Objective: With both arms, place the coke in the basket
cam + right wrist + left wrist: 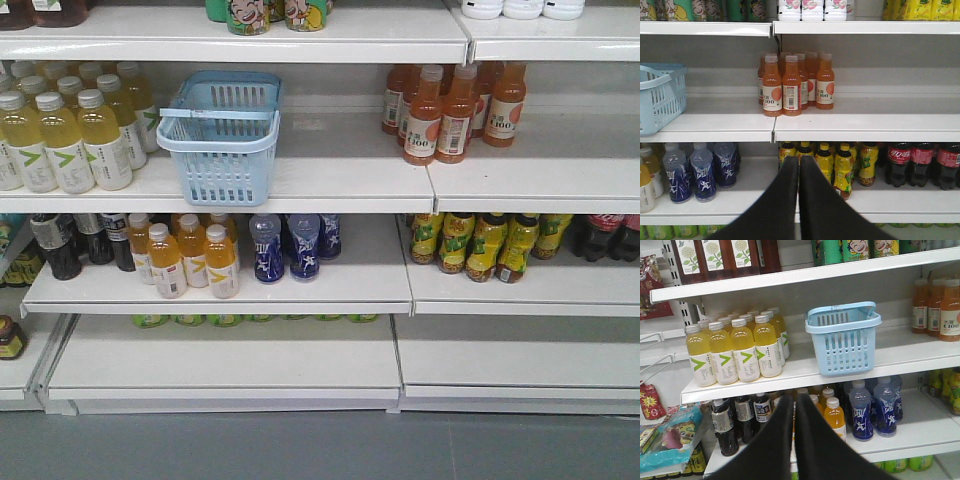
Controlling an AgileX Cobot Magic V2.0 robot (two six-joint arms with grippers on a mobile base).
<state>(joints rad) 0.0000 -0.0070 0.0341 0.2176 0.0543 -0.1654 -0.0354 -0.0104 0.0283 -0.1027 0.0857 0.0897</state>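
I judged I was at the very start: both arms hung back from the shelving (340, 185), and nothing had been reached for yet. The basket (218, 135) stood on the middle shelf, left of centre, with no coke in it that I could see. The coke (912, 164) stood in a row at the far right of the shelf below, well apart from the basket. My right gripper (798, 161) pointed left of it, toward the yellow bottles (832, 162), fingers pressed together on nothing. My left gripper (794, 399) was likewise closed and empty, aimed below and left of the basket. Next I would need to swing right, open, and close around one coke.
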